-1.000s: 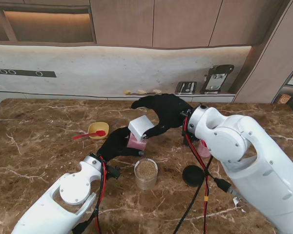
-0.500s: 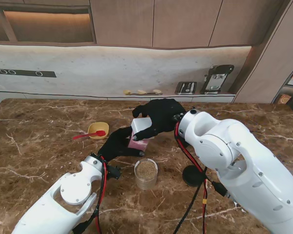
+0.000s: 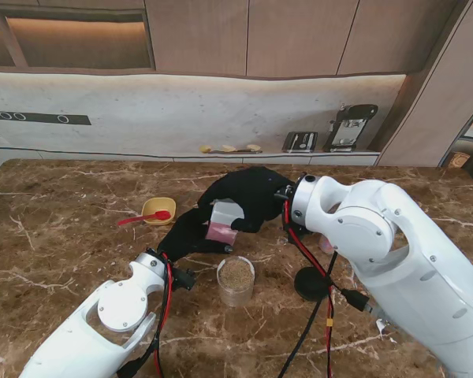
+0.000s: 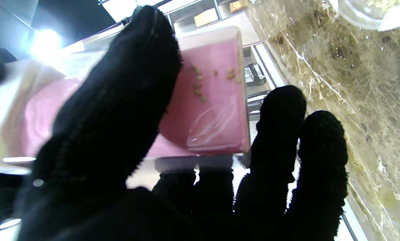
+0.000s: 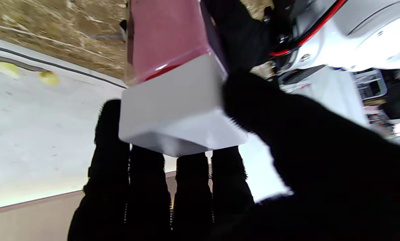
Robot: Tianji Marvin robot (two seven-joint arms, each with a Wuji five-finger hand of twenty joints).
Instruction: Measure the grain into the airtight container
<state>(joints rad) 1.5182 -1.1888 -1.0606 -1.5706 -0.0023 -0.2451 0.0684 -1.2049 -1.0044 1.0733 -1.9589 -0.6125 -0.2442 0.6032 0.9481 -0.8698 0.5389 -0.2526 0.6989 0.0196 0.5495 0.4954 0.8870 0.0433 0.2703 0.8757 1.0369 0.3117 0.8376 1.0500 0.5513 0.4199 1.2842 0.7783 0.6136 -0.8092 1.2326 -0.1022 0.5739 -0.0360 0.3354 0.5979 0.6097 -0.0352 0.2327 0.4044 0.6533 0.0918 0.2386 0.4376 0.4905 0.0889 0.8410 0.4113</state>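
A pink box [image 3: 221,231] with a white lid [image 3: 225,213] is held above the worktop [image 3: 63,236], between the two black-gloved hands, just beyond a clear jar [image 3: 236,280] of grain that stands open nearer to me. The box is gripped by the left hand [image 3: 188,233]: in the left wrist view the thumb [image 4: 119,100] lies across one pink face and the other fingers [image 4: 280,127] are curled round the opposite side, so the left hand's fingers are grasping the box. A few grains [image 4: 200,90] are seen stuck to the inside of the pink wall.

The lid is covered from the far side by the right hand [image 3: 248,195]. In the right wrist view the white lid [image 5: 176,110] is pressed between four fingers [image 5: 150,187] behind it and the thumb [image 5: 287,124] on its near edge, so the right hand's fingers are grasping the lid, which sits on the end of the pink box [image 5: 166,33]. Whether the lid is fully seated cannot be told.

A black round lid [image 3: 311,283] lies on the worktop to the right of the jar, partly crossed by the right arm's cables [image 3: 319,315]. Well to the left, a yellow bowl [image 3: 158,209] is seen with a red spoon [image 3: 142,218] resting across its rim, the handle pointing left.
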